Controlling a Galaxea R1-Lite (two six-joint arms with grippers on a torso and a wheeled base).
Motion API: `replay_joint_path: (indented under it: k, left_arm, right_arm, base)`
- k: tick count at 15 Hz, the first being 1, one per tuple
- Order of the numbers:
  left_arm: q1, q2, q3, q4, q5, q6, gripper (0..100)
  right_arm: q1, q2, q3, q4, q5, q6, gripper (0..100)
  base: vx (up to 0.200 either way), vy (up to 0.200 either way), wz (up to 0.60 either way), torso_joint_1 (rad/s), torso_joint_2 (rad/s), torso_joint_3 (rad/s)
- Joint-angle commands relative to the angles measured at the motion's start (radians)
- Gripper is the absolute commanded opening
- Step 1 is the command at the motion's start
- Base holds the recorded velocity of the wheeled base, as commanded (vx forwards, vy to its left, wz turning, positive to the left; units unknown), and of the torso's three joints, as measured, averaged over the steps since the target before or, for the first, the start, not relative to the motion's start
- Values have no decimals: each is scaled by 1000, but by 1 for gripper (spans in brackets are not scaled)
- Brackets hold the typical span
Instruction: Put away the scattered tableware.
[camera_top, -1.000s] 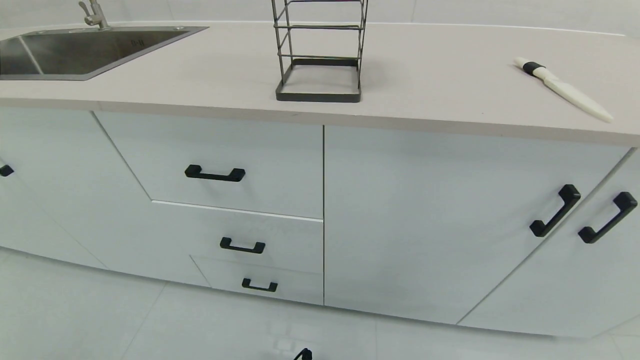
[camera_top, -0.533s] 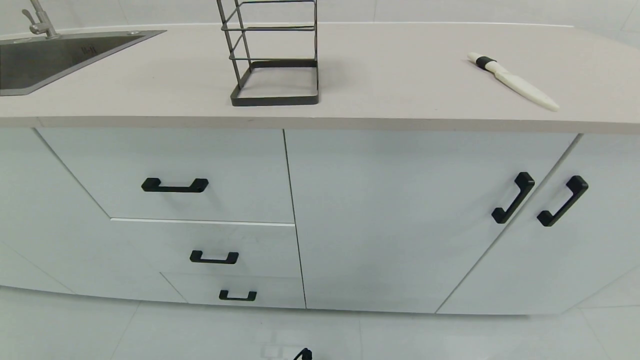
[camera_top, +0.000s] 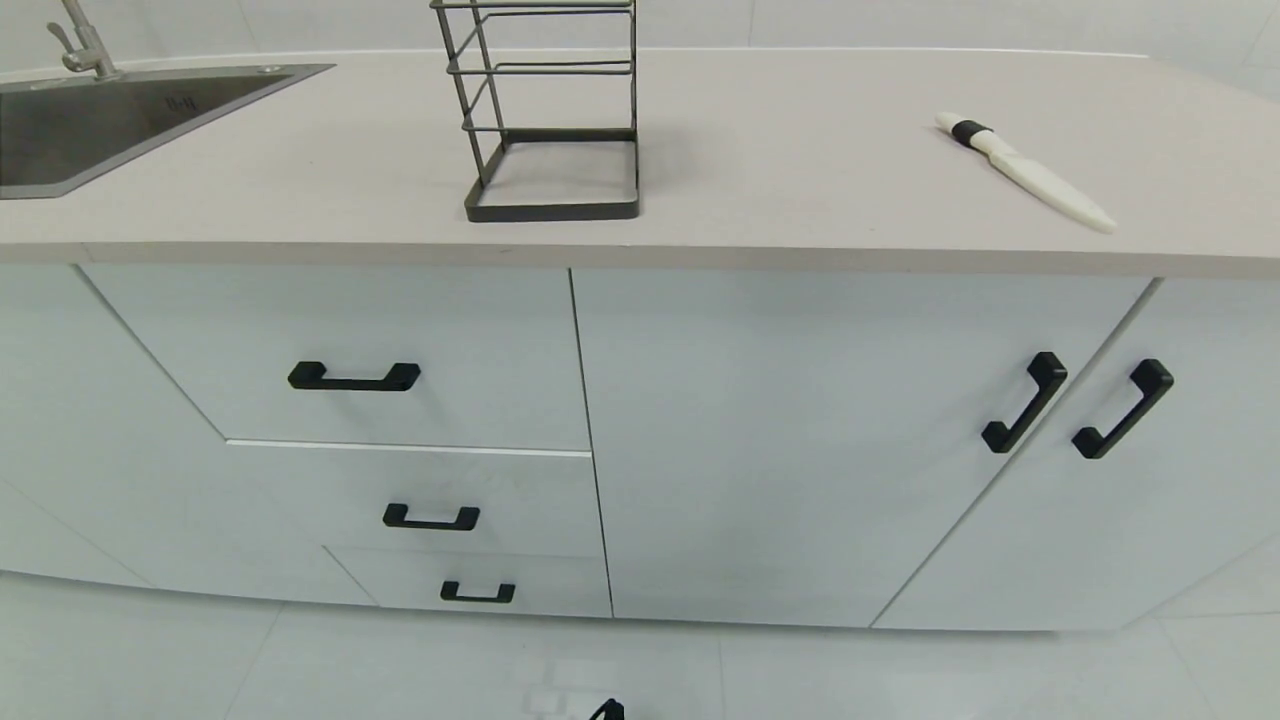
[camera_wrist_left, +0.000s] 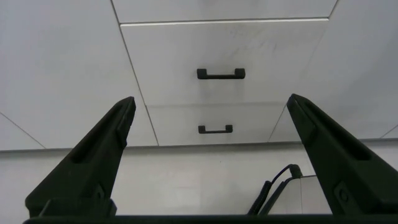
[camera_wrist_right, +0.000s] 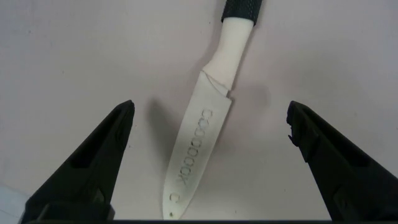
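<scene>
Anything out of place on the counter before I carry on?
The white knife lies loose and slanted on the countertop, well to the right of the wire rack and apart from it. That is the only stray item; nothing looks spilled or damaged, and the drawers are shut.

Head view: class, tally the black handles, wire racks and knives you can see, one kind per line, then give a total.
Black handles: 5
Wire rack: 1
Knife: 1
Total: 7
</scene>
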Motion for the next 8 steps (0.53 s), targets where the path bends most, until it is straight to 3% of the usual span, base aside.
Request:
replay_joint_path:
  k: [1, 4, 8]
  left_arm:
    - [-1, 3, 0, 1, 0, 0, 100]
    - [-1, 2, 0, 1, 0, -14, 100]
    - [-1, 3, 0, 1, -2, -14, 100]
  right_arm:
    - [1, 2, 0, 1, 0, 0, 100]
    - [1, 2, 0, 1, 0, 0, 100]
    - [1, 2, 0, 1, 0, 0, 100]
  base:
    - [0, 0, 0, 227, -41, -105]
    - [0, 0, 0, 255, -194, -204]
    - [0, 0, 0, 200, -636, -206]
